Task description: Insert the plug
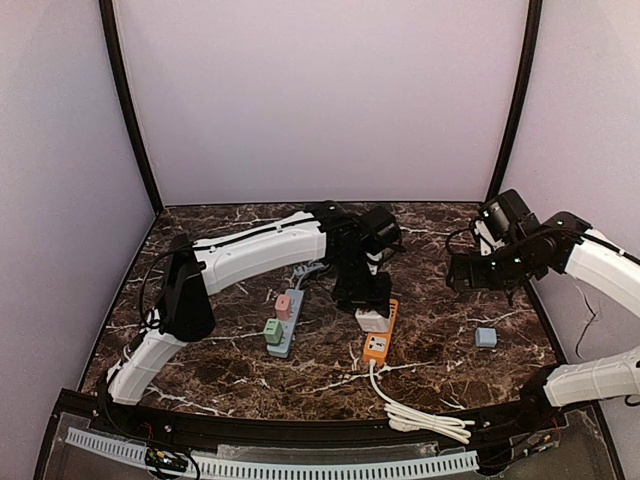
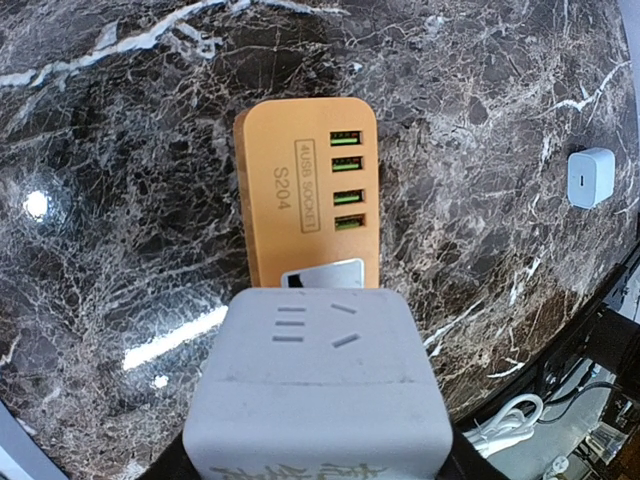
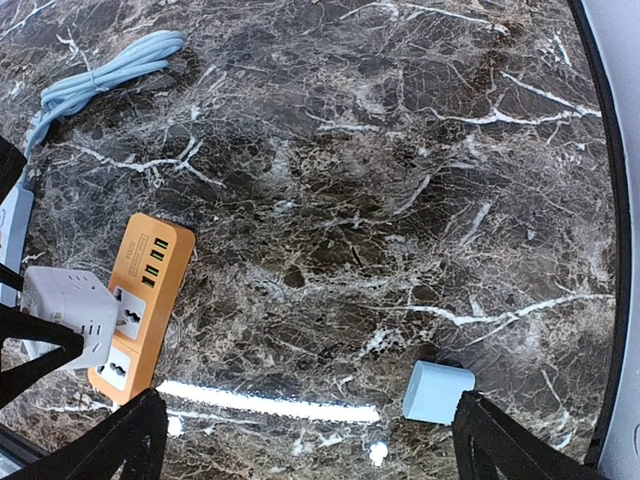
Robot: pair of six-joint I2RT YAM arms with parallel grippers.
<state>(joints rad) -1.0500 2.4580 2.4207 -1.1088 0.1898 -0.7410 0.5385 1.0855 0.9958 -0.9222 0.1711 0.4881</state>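
The plug, a light grey cube adapter (image 2: 318, 370), is held from both sides by my left gripper (image 2: 318, 445), whose jaws are shut on it. It sits over the socket end of the orange power strip (image 2: 300, 190), hiding most of a white socket face; whether its prongs are in cannot be seen. From above, the cube (image 1: 372, 320) lies on the strip (image 1: 379, 340) under the left gripper (image 1: 363, 298). The right wrist view shows the cube (image 3: 68, 312) on the strip (image 3: 152, 275). My right gripper (image 3: 310, 455) hangs open over bare marble, off to the right (image 1: 468, 277).
A small pale blue charger (image 3: 437, 391) lies by the right gripper's right finger (image 1: 486, 337). A grey power strip (image 1: 283, 325) with a pink and a green plug lies left of the orange one. The white cable (image 1: 430, 420) trails to the front edge. A blue cord (image 3: 100, 72) is coiled at the back.
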